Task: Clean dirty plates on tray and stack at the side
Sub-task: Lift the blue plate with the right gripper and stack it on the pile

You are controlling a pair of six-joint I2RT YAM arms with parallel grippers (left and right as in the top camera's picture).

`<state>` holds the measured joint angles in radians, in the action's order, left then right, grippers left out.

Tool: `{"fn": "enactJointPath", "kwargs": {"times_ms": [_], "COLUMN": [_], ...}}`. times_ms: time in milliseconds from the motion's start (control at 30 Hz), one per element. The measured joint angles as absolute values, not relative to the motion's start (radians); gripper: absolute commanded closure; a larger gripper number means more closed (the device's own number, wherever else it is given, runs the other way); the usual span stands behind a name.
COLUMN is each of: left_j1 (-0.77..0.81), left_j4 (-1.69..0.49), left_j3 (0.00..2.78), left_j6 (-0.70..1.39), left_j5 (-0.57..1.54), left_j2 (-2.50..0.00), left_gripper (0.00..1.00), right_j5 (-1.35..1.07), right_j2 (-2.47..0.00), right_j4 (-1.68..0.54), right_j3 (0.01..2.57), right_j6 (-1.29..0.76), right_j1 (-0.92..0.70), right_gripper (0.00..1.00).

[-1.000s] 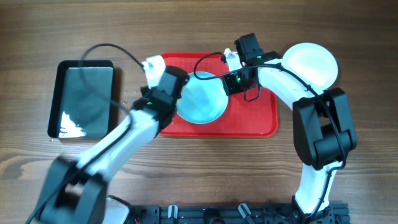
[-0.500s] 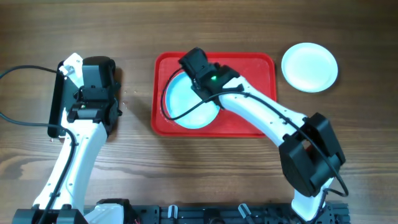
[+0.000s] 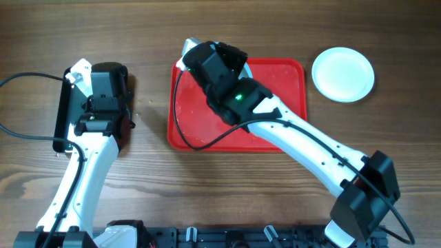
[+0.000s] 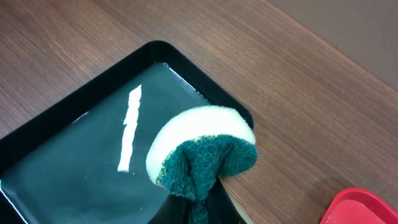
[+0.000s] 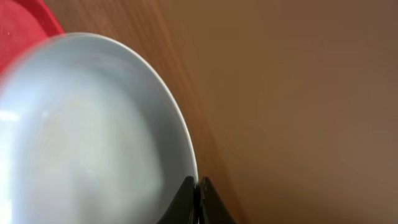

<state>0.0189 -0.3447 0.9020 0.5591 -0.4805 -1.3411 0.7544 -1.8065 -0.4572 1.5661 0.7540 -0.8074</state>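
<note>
— Where is the right arm reaching?

— It is stretching across the red tray (image 3: 279,103). The right gripper (image 5: 198,186) is pinching the rim of a plate (image 5: 93,137), with its fingers almost meeting on the thin edge.

— Which plate is it holding?

— The wrist camera is washing the colour out, so it is possibly a turquoise one. From overhead the arm is covering most of it. Only a pale edge is peeking out near the middle of the tray's far edge, on the side nearest the white plate.

— Is it lying flat?

— No, it is tilting in the grip. A bit of red tray is showing past its upper edge, and the wooden table (image 3: 386,158) is blurring behind it.

— And the white plate?

— The white plate (image 3: 343,74) is sitting flat on the table, just beside the red tray's far right corner and not touching it.

— What is the left side doing?

— The left gripper (image 4: 198,202) is squeezing a sponge (image 4: 205,146), white foam with a green scouring face, folded between the fingers. It is hanging over one corner of the black tray, whose glossy floor is shining.
</note>
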Motion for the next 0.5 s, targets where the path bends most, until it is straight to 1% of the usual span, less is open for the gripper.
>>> {"fn": "enactJointPath", "kwargs": {"times_ms": [100, 200, 267, 367, 500], "left_j1": [0.019, 0.019, 0.019, 0.019, 0.019], "left_j4": [-0.345, -0.345, -0.345, -0.349, -0.349], "left_j3": [0.902, 0.902, 0.902, 0.902, 0.902], "left_j6": [0.559, 0.559, 0.559, 0.559, 0.559], "left_j5": [-0.48, -0.48, -0.48, -0.48, -0.48], "left_j2": [-1.341, -1.341, -1.341, -1.341, -1.341], "left_gripper": [0.95, 0.96, 0.96, 0.96, 0.95], "right_j5": [0.817, 0.846, 0.846, 0.799, 0.651], "right_j2": [-1.806, -1.806, -1.806, -1.806, -1.806], "right_j4": [-0.362, -0.336, -0.354, -0.427, -0.542], "right_j3": [1.566, 1.566, 1.566, 1.566, 1.568], "right_j6": [0.934, 1.01, 1.01, 0.955, 0.779], "right_j1": [-0.851, -0.857, -0.857, -0.855, -0.775], "right_gripper": [0.95, 0.96, 0.96, 0.96, 0.95]}}
